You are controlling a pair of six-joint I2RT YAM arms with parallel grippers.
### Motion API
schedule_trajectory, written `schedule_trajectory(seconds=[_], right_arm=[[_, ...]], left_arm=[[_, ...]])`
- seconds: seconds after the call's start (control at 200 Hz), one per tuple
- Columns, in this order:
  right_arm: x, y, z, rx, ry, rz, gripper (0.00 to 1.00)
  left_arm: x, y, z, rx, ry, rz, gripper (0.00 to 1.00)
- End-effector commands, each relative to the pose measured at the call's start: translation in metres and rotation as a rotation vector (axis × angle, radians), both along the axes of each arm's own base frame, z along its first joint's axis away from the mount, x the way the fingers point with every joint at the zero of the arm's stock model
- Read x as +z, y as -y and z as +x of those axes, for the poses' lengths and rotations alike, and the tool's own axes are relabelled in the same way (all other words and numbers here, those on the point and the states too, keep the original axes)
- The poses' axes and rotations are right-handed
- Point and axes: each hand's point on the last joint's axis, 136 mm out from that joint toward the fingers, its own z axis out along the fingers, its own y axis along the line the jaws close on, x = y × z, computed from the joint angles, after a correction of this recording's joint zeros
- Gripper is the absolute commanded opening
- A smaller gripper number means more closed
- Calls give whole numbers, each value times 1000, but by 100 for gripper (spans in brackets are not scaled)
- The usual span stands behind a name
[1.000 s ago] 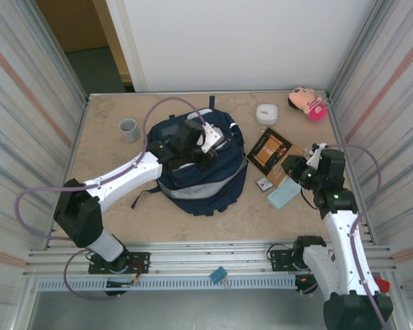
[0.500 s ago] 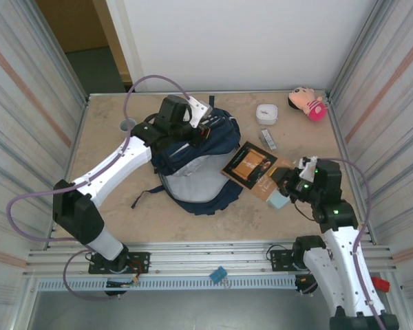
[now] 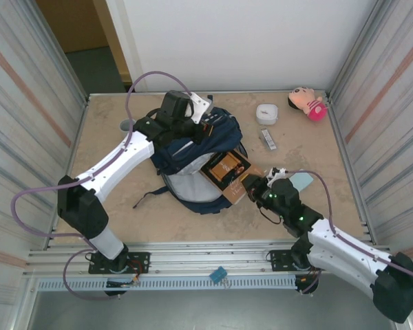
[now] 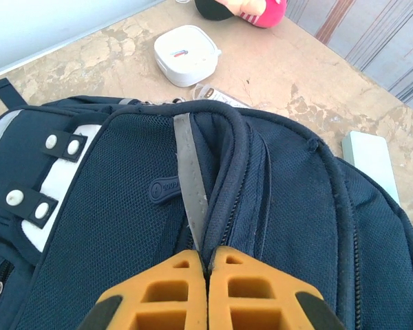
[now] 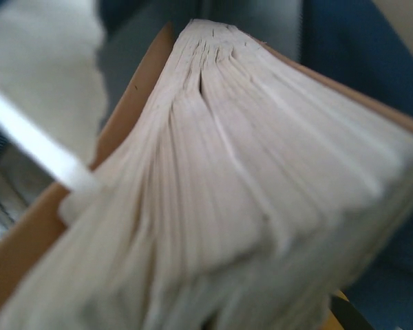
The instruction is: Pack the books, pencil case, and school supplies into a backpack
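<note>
Corrugated metal walls (image 3: 27,137) close in a beige, stone-patterned worktop (image 3: 213,227). At far left a grey cup (image 3: 126,124) peeks out behind the left arm, well apart from the action.

The left tool (image 4: 208,267) is clenched on the top of the navy backpack (image 3: 219,139), its orange fingertips pinched together on the grey strip by the carry handle. With the flap raised and pale lining exposed below it, this grip seems meant to hold the top up so the mouth gapes for loading.

The dark-covered paperback book (image 3: 226,172) lies tilted across that mouth, its far part over the lining and its near end grasped by the right tool (image 3: 257,187). The right wrist view looks along the fanned page edges toward blue fabric, so the book appears aimed into the opening but is not yet inside. The bag's near rim looks the likeliest thing to catch its leading corner.

Further right, a white rounded box (image 3: 266,113) sits near the back wall, with a narrow grey-white oblong bar (image 3: 268,139) just in front of it. The pale teal pencil case (image 3: 302,181) lies on the worktop beside the right arm, partly hidden by it. A pink plush toy (image 3: 308,103) rests in the back right corner. None of these lies between book and bag.
</note>
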Motion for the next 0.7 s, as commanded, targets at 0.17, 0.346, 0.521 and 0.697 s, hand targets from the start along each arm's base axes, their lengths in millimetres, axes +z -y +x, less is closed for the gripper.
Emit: schedule_trajectory(seconds=[0.17, 0.346, 0.521, 0.697], right_arm=[[63, -23, 48, -156, 185, 194, 0], [54, -49, 66, -189, 165, 180, 0], [27, -63, 91, -262, 88, 144, 0], [9, -88, 126, -281, 72, 170, 0]], left_arm=[[53, 5, 10, -30, 91, -129, 0], [59, 1, 11, -31, 94, -150, 0], [61, 1, 10, -37, 89, -171, 0], [64, 2, 11, -43, 86, -193, 0]])
